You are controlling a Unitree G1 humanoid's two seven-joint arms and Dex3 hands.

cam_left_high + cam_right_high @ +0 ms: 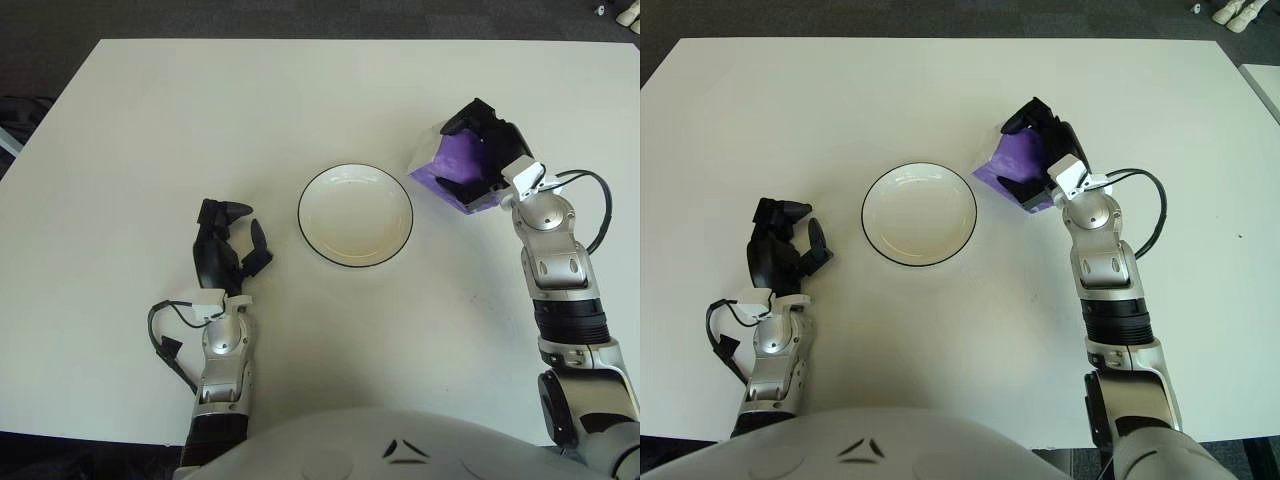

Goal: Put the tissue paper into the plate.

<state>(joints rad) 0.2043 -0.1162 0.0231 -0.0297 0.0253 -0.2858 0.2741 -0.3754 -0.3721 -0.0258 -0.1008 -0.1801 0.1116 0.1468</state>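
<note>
the right robot hand (478, 160) has its dark fingers (470, 118) wrapped around the purple tissue paper (448, 168) pack, gripping it from the pack's far and right sides, so the pack sits inside the hand's curl and juts out toward the robot's left. the pack looks tilted, one corner raised, and it seems to be off the white surface (300, 90) or barely on it; that cannot be told for sure. the relation that matters is sideways: the plate (355, 215) lies to the left of this robot hand and slightly nearer the robot's body, with the pack's leftmost corner just beside the plate's right rim but not over it. the plate is bare inside. the pack's long axis runs roughly on a diagonal, from far-left to near-right, so its narrow end already points toward the dish. the coming move, as i judge it, is a short carry leftward and a little inward until the pack hangs above the plate's middle. the left robot hand (225, 245) shows well to the left of the plate, fingers loosely curled and holding nothing, much farther from the pack than the right one.
</note>
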